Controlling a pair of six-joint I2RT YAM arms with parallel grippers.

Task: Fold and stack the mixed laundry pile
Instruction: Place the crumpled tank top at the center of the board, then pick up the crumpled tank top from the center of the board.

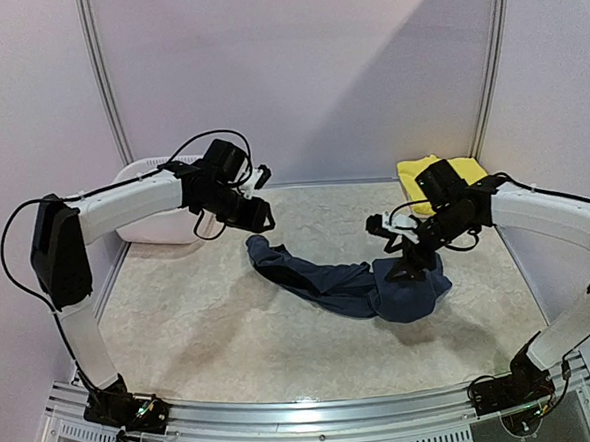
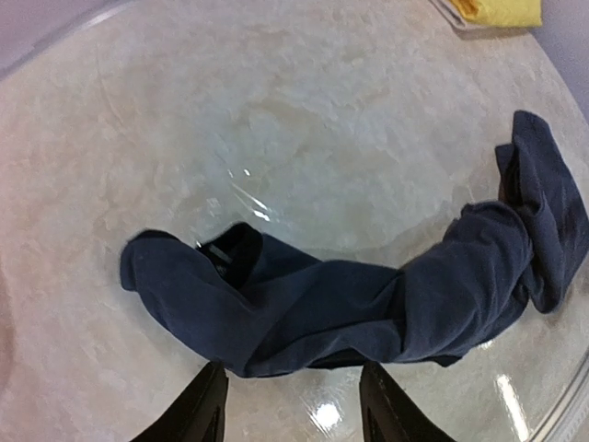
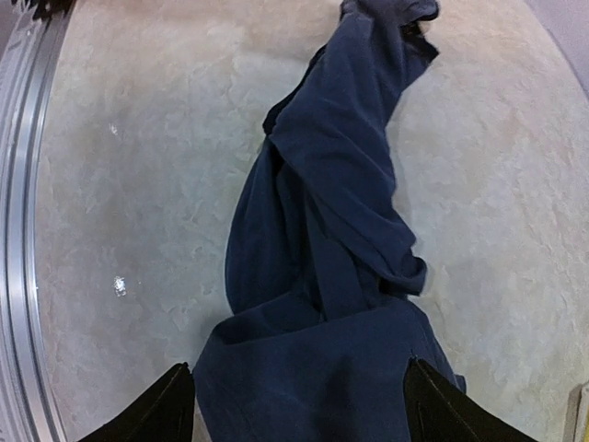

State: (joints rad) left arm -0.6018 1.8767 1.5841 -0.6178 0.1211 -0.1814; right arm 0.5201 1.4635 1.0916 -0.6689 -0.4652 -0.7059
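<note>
Navy garment (image 1: 349, 283) lies on the worktop (image 1: 211, 326) around the middle, bunched into one long twisted strip. One end is near centre-left and the fatter lump sits toward the right. No print shows on it from any view, just plain dark blue folds.

Left claw (image 1: 260, 215) hangs over the left end of the strip. In the left wrist view the claw (image 2: 294, 410) has both fingers (image 2: 207, 405) spread apart with nothing between them, only bare worktop and the near edge of the navy garment (image 2: 368, 304) just past the tips. It is not touching the cloth.

Right claw (image 1: 408, 259) is over the fat right end. In the right wrist view the claw (image 3: 299, 405) is spread wide, with fingers (image 3: 156, 405) on either side of the navy garment (image 3: 322, 212). Cloth fills the gap beneath them, but the claw is not clamped on it. Cannot tell if the tips touch the fabric.

Yellow garment (image 1: 410, 179) sits flat at the far right back corner, partly behind the right arm and well apart from the navy one. A corner of it (image 2: 497, 9) also shows in the left wrist view.

White basket (image 1: 150, 228) is at the far left back, behind the left arm.
</note>
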